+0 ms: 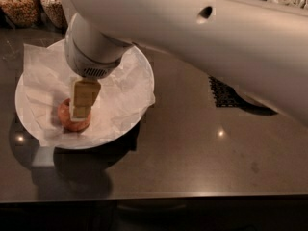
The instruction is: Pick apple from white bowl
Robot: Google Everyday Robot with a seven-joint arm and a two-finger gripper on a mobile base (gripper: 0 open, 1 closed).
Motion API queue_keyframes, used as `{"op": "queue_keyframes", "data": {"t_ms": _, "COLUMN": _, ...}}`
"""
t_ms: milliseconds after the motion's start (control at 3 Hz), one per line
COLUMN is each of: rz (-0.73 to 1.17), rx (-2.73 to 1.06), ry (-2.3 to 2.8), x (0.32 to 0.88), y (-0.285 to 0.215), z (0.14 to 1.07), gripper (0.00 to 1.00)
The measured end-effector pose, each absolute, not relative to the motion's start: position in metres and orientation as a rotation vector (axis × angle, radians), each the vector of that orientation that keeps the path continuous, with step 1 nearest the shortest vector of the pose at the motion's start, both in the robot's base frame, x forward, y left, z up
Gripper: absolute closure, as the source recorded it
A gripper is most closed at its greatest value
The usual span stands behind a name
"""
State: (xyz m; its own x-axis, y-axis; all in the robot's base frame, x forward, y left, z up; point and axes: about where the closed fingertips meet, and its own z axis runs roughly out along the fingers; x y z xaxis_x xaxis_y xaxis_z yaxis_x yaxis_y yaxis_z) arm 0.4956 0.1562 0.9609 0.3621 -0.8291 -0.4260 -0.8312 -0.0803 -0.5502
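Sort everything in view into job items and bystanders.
Job: apple; white bowl; gripper, directly over the apple inside the bowl.
Bystanders: jars at the back left; black mesh mat; dark counter.

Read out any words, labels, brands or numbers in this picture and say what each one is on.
None. No text shows on the arm, the white bowl, the jars or the counter. The gripper, down in the bowl right over the apple, carries no marking either.
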Motion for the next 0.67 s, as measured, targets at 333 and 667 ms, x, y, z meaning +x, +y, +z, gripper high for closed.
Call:
{"op": "queue_keyframes", "data": {"t_ms": 333, "rz": 0.003, "rx": -1.881, "ry": 1.445, "x": 0.4956, "y": 0.1561, "z": 0.9609, "gripper": 0.00}}
{"op": "queue_keyframes", "data": {"t_ms": 667, "rz": 0.007, "rx": -1.795, "ry": 1.478, "x": 0.4969, "y": 0.1572, "z": 0.9544, "gripper": 0.00}}
